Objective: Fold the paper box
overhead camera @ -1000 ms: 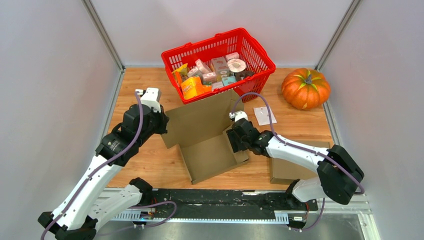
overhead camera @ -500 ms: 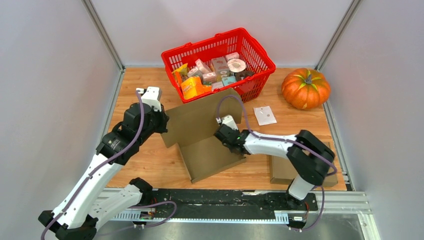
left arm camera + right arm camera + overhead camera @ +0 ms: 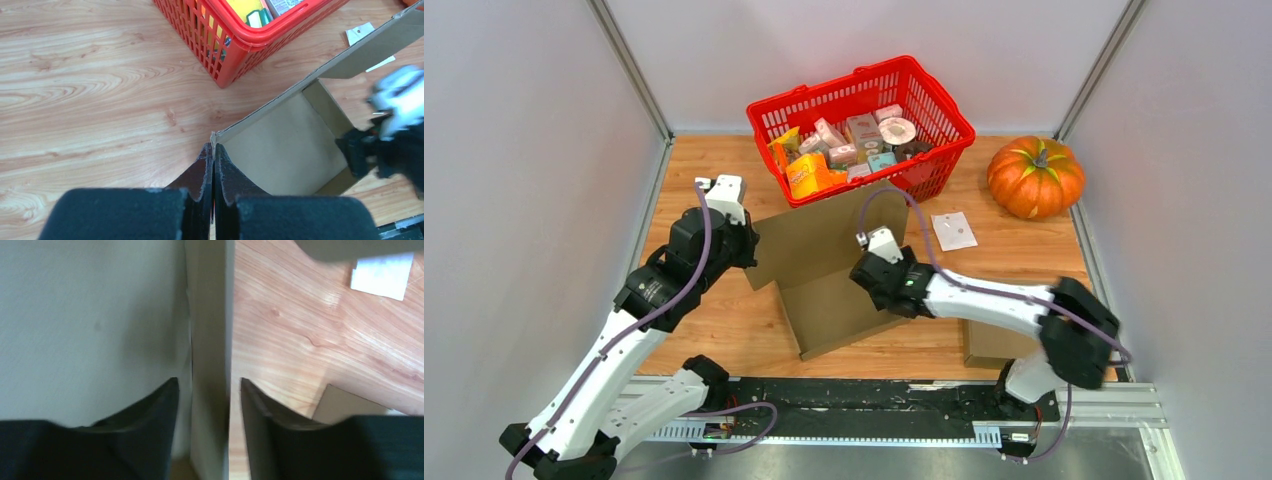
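**Two arms, one carton: right wall on its way up**

One light wooden table (image 3: 714, 320) carries everything. At its centre lies the brown cardboard box (image 3: 834, 310), open at the top, with its tall rear flap leaning back towards the red plastic mesh basket (image 3: 936, 165) full of small packets. The ribbed orange pumpkin (image 3: 1034, 178) sits well apart at the far right. A flat brown cardboard sheet (image 3: 987, 342) lies near the right arm's base.

The left gripper (image 3: 213, 150) is clenched on the box's left corner edge, and the thin card is nipped between its black pads. The right gripper (image 3: 207, 382) has its jaws parted astride the box's right side wall. I see a sliver of gap on each side, so I read it as released, guiding rather than pinching. A small white paper slip (image 3: 952, 230) lies on the table beyond that arm.

Since a second ago the right gripper has shifted and turned only a little, still astride the right wall. The left arm has held its place. I judge that this wall is being raised while the left corner serves as anchor. The fold is under way but far from complete, and the rear flap is not yet closed.
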You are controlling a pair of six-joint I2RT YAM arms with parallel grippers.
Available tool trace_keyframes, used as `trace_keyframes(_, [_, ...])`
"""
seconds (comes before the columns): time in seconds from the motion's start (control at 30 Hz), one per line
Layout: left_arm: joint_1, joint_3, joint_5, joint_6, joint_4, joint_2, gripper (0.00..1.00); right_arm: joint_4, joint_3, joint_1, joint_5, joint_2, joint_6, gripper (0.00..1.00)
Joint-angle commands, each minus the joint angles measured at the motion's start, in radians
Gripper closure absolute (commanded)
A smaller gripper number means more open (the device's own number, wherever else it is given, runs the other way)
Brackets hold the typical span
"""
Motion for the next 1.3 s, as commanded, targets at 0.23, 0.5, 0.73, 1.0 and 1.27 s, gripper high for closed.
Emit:
trace_keyframes(0.23, [-0.003, 0.005, 0.005, 0.036, -0.045, -0.002, 1.0, -0.032, -0.144, -0.34, -0.23, -0.694, 0.049, 0.0])
trace_keyframes(0.5, [-0.003, 0.015, 0.028, 0.036, -0.055, -0.003, 1.0, 0.061, 0.015, -0.795, -0.534, -0.298, -0.086, 0.05])
trace_keyframes(0.73, [-0.002, 0.011, 0.051, 0.055, -0.049, -0.012, 1.0, 0.052, 0.285, -0.839, -0.739, 0.11, -0.284, 0.2])
trace_keyframes(1.0, [-0.002, 0.009, 0.07, 0.076, -0.052, -0.015, 1.0, 0.058, 0.365, -0.845, -0.654, 0.288, -0.338, 0.19])
trace_keyframes(1.27, [-0.002, 0.014, 0.081, 0.078, -0.036, -0.012, 1.0, 0.011, 0.337, -0.804, -0.583, 0.357, -0.301, 0.4])
